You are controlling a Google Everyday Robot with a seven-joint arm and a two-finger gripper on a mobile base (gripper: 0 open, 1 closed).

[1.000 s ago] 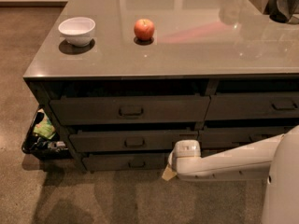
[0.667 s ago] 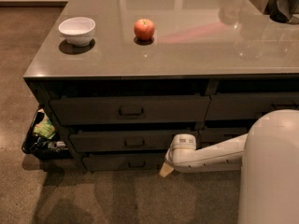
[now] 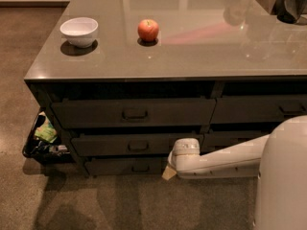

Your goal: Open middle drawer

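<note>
The middle drawer (image 3: pixel 105 145) is a wide dark grey-brown front of medium height, second in the left stack under the countertop. Its small dark loop handle (image 3: pixel 138 146) sits at its centre. The drawer looks shut, flush with the fronts around it. My gripper (image 3: pixel 170 170) is at the end of my white arm (image 3: pixel 220 162), which reaches in from the right. It is low, in front of the right end of the middle and bottom drawers, to the right of and below the handle. It holds nothing that I can see.
A taller top drawer (image 3: pixel 134 112) and a thin bottom drawer (image 3: pixel 127 166) flank the middle one. More drawers (image 3: pixel 259 108) are on the right. A white bowl (image 3: pixel 79 31) and a red apple (image 3: pixel 148 30) are on the countertop (image 3: pixel 192 51). A black bin (image 3: pixel 41 143) stands on the floor at left.
My arm has swung left, bringing the gripper closer to the drawer stack. My white body now fills more of the right side. The drawers have not moved.
</note>
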